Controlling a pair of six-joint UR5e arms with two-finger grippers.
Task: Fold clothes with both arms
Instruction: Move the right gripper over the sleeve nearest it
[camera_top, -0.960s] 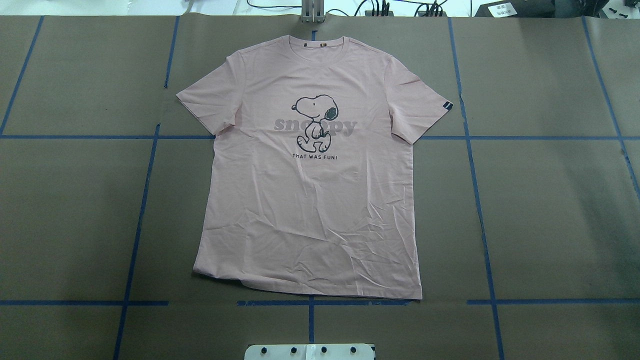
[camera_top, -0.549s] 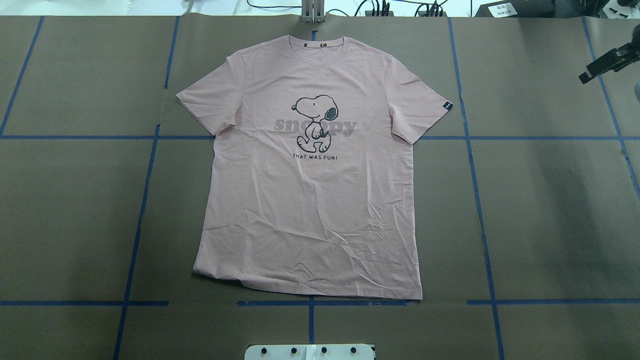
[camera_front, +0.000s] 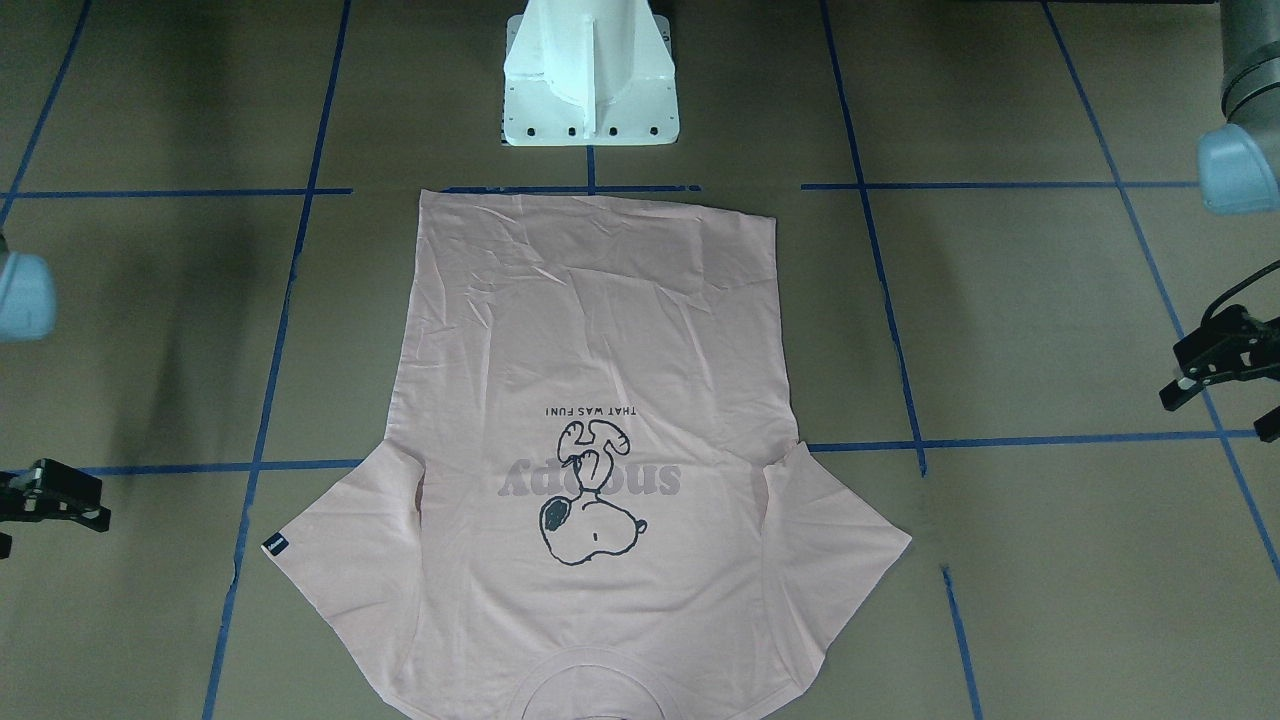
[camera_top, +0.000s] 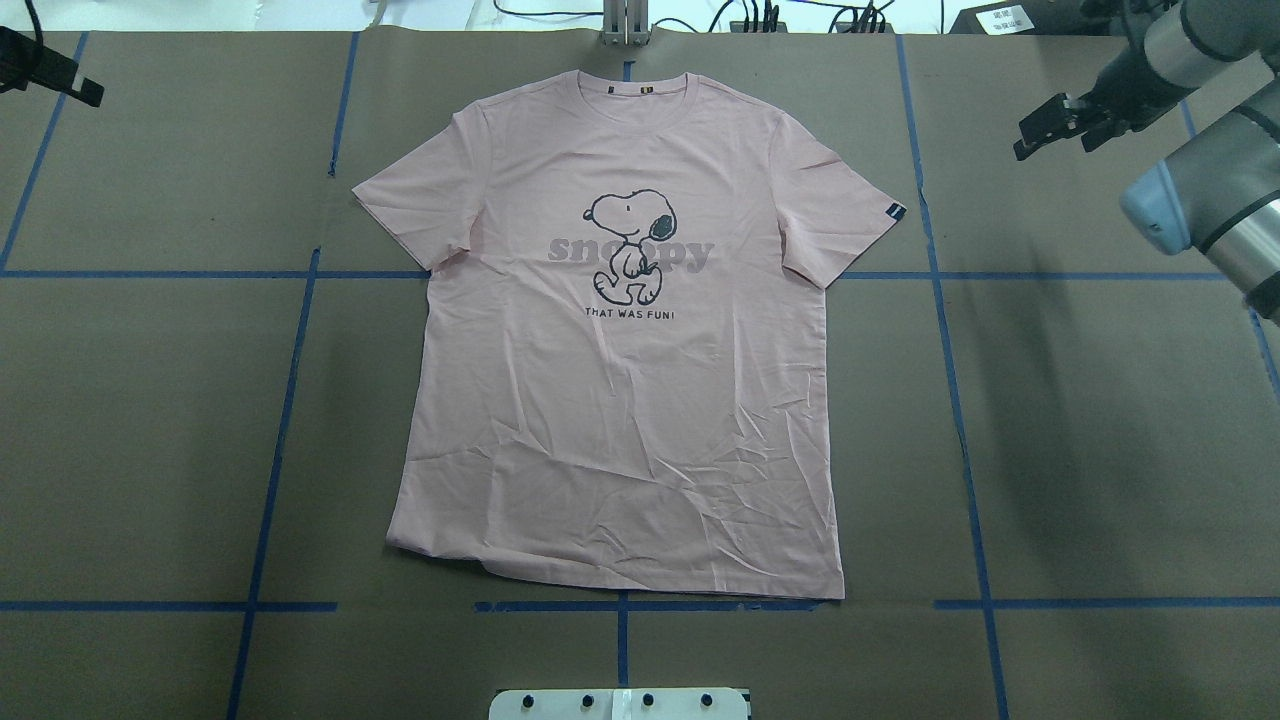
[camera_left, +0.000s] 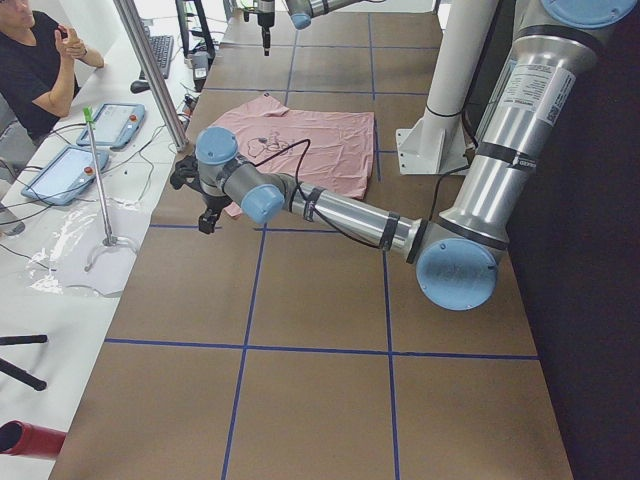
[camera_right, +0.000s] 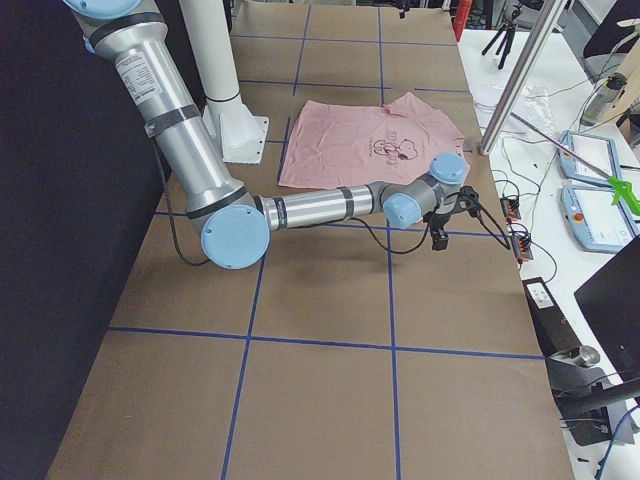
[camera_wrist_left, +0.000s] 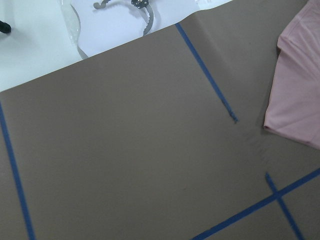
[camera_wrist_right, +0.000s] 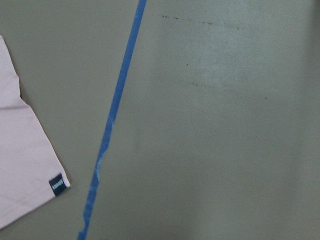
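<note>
On table (camera_top: 1100, 400), pink tee (camera_top: 620, 420) flat, L claw (camera_front: 1222, 410), R claw (camera_top: 1055, 145) well clear

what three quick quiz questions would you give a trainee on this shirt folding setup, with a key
1. True or false: the left end effector and the right end effector are both off to the sides, apart from the T-shirt.
2. The black sleeve tag sits on the sleeve towards: A) the robot's left B) the robot's right C) neither, it is on the collar.
3. Fill in: the shirt lies flat and print side up, with its ____ edge nearest the white base.

Key: 1 true; 2 B; 3 hem.
</note>
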